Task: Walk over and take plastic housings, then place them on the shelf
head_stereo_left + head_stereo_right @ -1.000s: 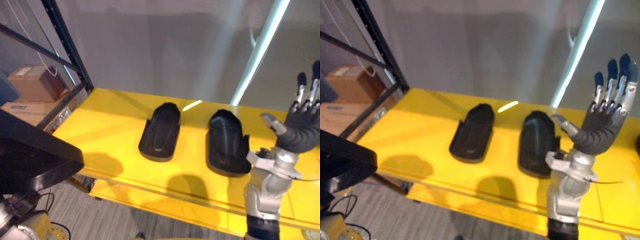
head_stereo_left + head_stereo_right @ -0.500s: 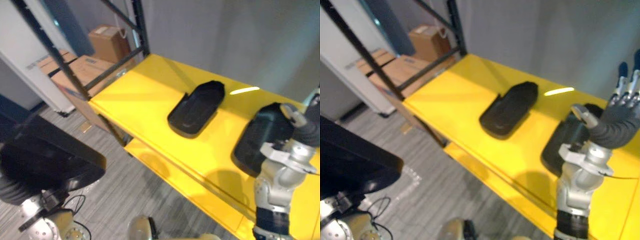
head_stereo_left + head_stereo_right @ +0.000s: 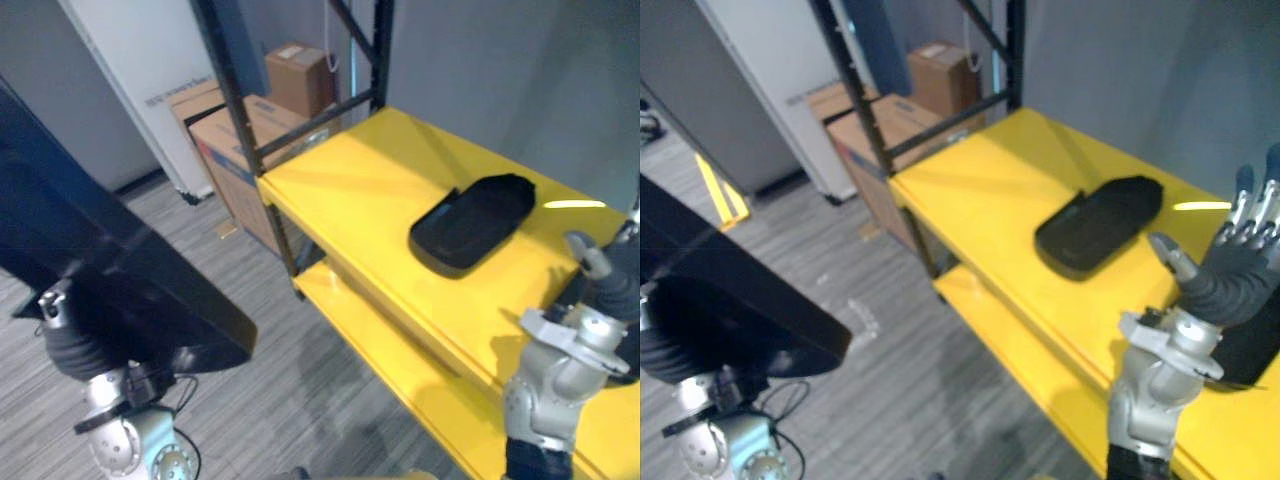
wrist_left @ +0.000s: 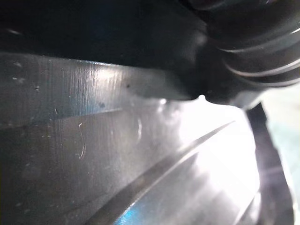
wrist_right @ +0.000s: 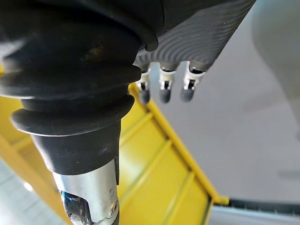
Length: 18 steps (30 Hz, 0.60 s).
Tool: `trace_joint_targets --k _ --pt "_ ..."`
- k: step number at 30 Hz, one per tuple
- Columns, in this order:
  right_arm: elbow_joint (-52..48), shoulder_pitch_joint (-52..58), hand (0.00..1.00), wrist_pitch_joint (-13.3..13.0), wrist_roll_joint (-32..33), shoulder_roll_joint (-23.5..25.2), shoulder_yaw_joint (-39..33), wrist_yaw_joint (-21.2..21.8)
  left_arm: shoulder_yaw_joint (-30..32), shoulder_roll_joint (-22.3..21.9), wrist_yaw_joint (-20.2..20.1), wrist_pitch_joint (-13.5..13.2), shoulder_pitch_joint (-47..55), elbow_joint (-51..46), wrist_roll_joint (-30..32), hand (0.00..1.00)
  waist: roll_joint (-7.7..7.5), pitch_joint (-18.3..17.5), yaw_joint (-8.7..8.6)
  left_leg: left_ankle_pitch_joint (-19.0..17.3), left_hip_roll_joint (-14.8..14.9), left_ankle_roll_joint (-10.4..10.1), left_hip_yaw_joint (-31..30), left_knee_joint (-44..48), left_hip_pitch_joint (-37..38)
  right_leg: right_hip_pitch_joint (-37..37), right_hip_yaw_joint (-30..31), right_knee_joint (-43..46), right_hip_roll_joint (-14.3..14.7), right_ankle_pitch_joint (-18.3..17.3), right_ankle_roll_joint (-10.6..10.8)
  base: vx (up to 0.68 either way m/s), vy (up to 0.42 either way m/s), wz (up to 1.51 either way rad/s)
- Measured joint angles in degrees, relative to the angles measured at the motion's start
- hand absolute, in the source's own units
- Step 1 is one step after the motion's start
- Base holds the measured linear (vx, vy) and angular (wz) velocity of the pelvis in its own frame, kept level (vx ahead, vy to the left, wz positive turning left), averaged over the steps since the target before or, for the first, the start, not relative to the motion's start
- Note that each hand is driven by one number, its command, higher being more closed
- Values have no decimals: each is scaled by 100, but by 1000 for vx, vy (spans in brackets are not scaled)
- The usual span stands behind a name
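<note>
On yellow shelf (image 3: 370,180), black housing (image 3: 475,220), cardboard boxes (image 3: 298,72) behind rack post (image 3: 235,100)

Two cardboard boxes sit stacked on the grey striped floor (image 3: 300,390): a larger box (image 3: 240,140) and a smaller box (image 3: 298,78) on top of it. A white panel (image 3: 150,70) stands beside them. Yellow tape (image 3: 720,190) marks the floor near a grey wall (image 3: 500,70).

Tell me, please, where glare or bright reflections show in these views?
Left eye view: a bright streak lies on the yellow shelf beside the black housing; right eye view: the same streak; left wrist view: white glare washes across a scratched dark surface.
</note>
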Motion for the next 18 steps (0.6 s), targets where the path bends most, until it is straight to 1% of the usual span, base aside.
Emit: trace_joint_targets --k 1,2,3,4,5,6,8,9,10,11,12,13,14,16,18 --pt "-62 180 0 80 -52 39 18 -76 -162 86 -83 88 -105 68 14 100 1 2 -40 92 -111 81 -226 -125 30 13 324 111 -3 20 -105 -43 153 100" --pt "-84 375 0 142 -52 110 -1 -107 -314 164 -188 127 -218 157 12 100 -11 11 -123 136 -176 137 -520 -141 33 59 742 243 -12 29 -217 -41 149 116" --pt "-102 490 0 165 -52 154 -16 -124 -380 208 -257 129 -274 216 13 100 -15 12 -153 158 -208 169 -675 -144 36 67 977 337 -15 23 -259 -10 110 130" --pt "-116 667 0 165 -94 226 -27 -149 -430 252 -347 139 -363 284 13 100 -39 23 -248 210 -227 217 -975 -153 35 51 1445 544 -10 -53 -352 -1 40 110" --pt "-119 728 0 165 -152 260 -21 -163 -443 277 -356 140 -376 286 9 100 -70 29 -291 250 -263 230 -1135 -168 14 60 1686 582 14 -147 -466 -30 3 135" --pt "-195 856 0 165 -212 287 -8 -134 -439 334 -307 154 -418 306 7 100 -217 18 -296 367 -405 246 -1370 -335 -56 199 1880 437 -18 -241 -455 -65 -28 91" --pt "-227 826 0 166 -188 287 6 -46 -419 356 -205 164 -409 309 14 100 -272 40 -238 355 -436 265 -1372 -380 -102 270 1881 234 -35 -264 -368 -79 -52 42" --pt "-243 794 0 167 -87 285 64 87 -369 357 -84 190 -391 331 14 100 -277 95 -205 340 -372 246 -1113 -437 -96 320 1877 134 -38 -256 -227 -68 -74 13" --pt "-253 795 0 167 -6 283 93 161 -373 356 -34 193 -393 344 14 100 -264 117 -217 342 -332 244 -991 -436 -87 356 1877 104 -41 -242 -200 -57 -84 16" --pt "-259 796 0 173 99 281 128 240 -375 356 30 193 -386 347 25 100 -249 136 -248 385 -274 195 -866 -426 -74 387 1879 87 -30 -223 -166 -17 -56 12" --pt "-259 793 0 178 116 281 128 299 -374 357 39 192 -386 347 49 100 -239 133 -254 444 -257 185 -858 -430 -74 390 1880 88 -15 -223 -165 -11 -74 7" --pt "-279 786 0 191 223 263 133 410 -373 357 110 178 -387 345 253 100 -236 130 -252 503 -242 116 -857 -447 -70 389 1881 88 -2 -236 -143 -5 -63 2" --pt "-288 781 0 201 260 249 133 449 -374 357 135 176 -385 345 321 100 -238 132 -254 509 -243 112 -858 -452 -71 389 1881 87 -3 -244 -130 1 -62 1" --pt "-285 778 0 328 319 209 132 454 -377 357 130 148 -385 340 611 100 -242 133 -265 528 -258 94 -862 -453 -68 389 1884 88 -19 -257 -44 13 -36 1" --pt "-280 784 0 389 321 198 127 416 -382 357 101 138 -387 304 773 100 -234 129 -278 537 -270 90 -891 -454 -70 392 1885 95 -27 -249 -28 25 -16 7"
